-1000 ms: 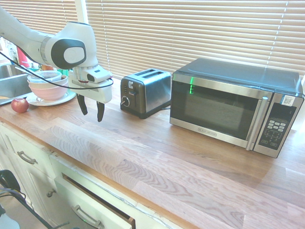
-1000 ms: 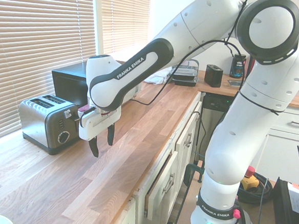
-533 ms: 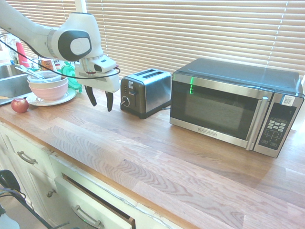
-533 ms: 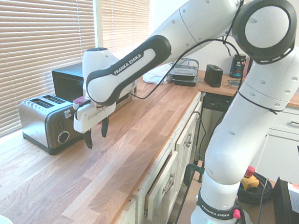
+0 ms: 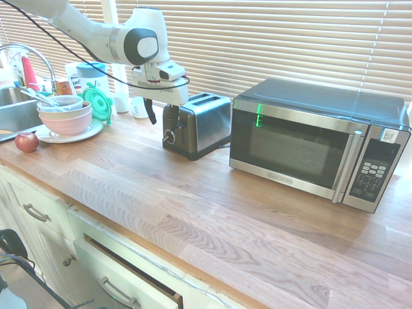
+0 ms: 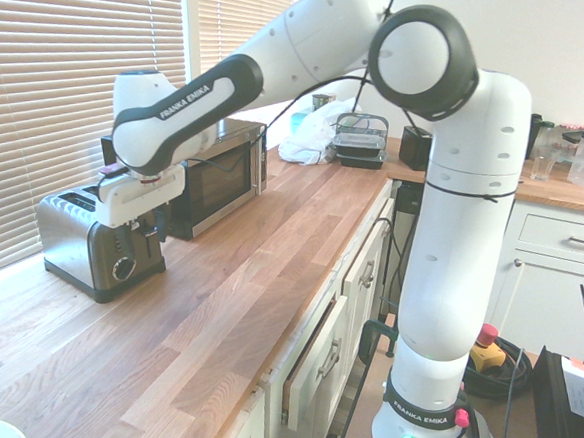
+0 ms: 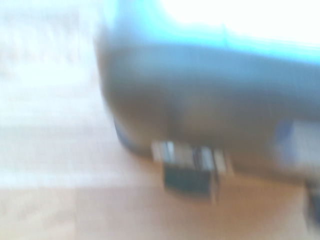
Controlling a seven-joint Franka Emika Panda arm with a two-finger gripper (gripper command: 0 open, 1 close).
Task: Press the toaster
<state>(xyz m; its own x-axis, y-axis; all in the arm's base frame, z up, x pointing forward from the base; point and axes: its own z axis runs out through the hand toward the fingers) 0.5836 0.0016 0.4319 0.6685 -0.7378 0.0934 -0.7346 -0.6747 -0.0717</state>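
Observation:
The toaster point(image 5: 205, 122) is a small two-slot one with brushed steel sides, standing on the wooden counter left of the microwave. Its black end panel point(image 5: 172, 132) with the round knob faces the sink side. My gripper point(image 5: 161, 116) hangs right at that end panel, fingers pointing down and open, nothing between them. In the second exterior view the gripper point(image 6: 147, 227) sits over the top of the toaster's point(image 6: 78, 244) black end. The wrist view is blurred and shows the toaster's dark end point(image 7: 200, 110) with the lever point(image 7: 189, 170) close by.
A large steel-and-black microwave point(image 5: 315, 145) stands right of the toaster. Stacked bowls on a plate point(image 5: 64, 116), an apple point(image 5: 26, 141), a green lid point(image 5: 98, 103) and the sink point(image 5: 13, 109) are at the left. A drawer point(image 5: 129, 273) below the counter edge is ajar.
The gripper has risen and swung from above the bare counter over to the toaster's black end. It has stayed open.

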